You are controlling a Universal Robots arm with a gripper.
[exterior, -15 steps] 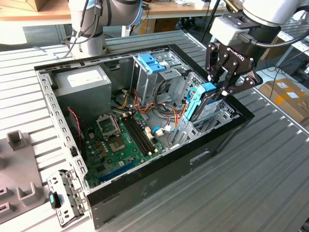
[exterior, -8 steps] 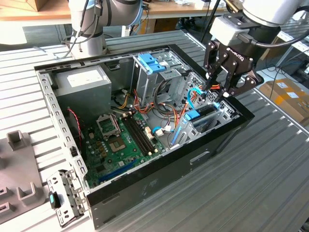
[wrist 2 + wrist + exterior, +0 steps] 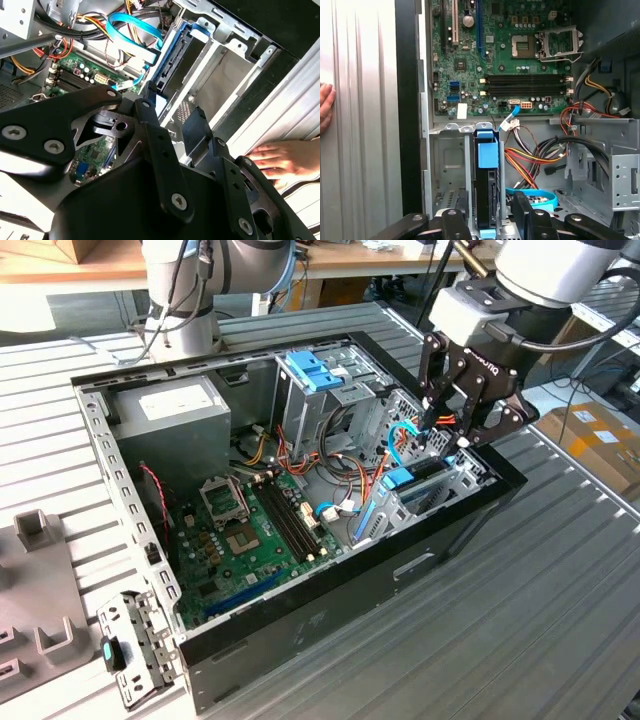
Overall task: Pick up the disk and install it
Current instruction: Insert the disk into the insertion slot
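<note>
Jaws apart, straddling the disk (image 3: 487, 182), neither side visibly pressing it. The gripper (image 3: 447, 438) hangs low over the drive cage (image 3: 449, 165), at the exterior view's right end of the open computer case (image 3: 300, 640). Disk stands on edge in a cage slot, its blue plastic tab towards the motherboard (image 3: 520, 50).

Judgement: dense, rigid, shock-sensitive; smooth metal faces likely slippery. Best gripped across the flat faces, not the flexible plastic rails.

Cage: thin perforated sheet steel.

A person's hand (image 3: 280, 160) rests on the ribbed worktop (image 3: 560, 620) beside the case.
</note>
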